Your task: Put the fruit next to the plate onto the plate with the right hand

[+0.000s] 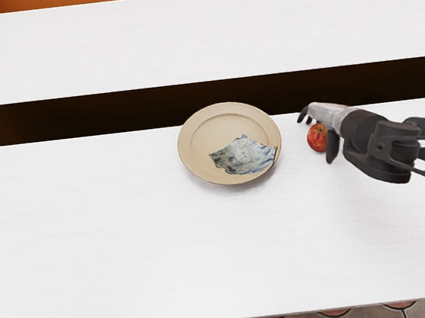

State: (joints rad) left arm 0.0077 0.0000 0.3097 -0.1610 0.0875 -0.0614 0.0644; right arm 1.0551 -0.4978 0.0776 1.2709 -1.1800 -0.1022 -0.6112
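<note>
Right hand [328, 121] hangs cupped over the red fruit [317, 138], fingers loosely spread and not clamped on it. Fruit sits on the white table [131, 253], just right of the beige plate [188, 142], apart from its rim.

Only the right arm [395, 146] is on show: matte charcoal grey throughout, built of chunky segments. Forearm section thick and rounded, narrowing toward the wrist. Behind it, a round drum-like joint housing with a slightly paler grey face and rim. Farther back, angular bracket-like links, near black, with slim struts and gaps between them, cut off by the frame edge. The right hand [329, 117] has a light grey, faintly glossy shell over its back, in sharp contrast with the dark arm. Screws or markings too small to make out.
</note>
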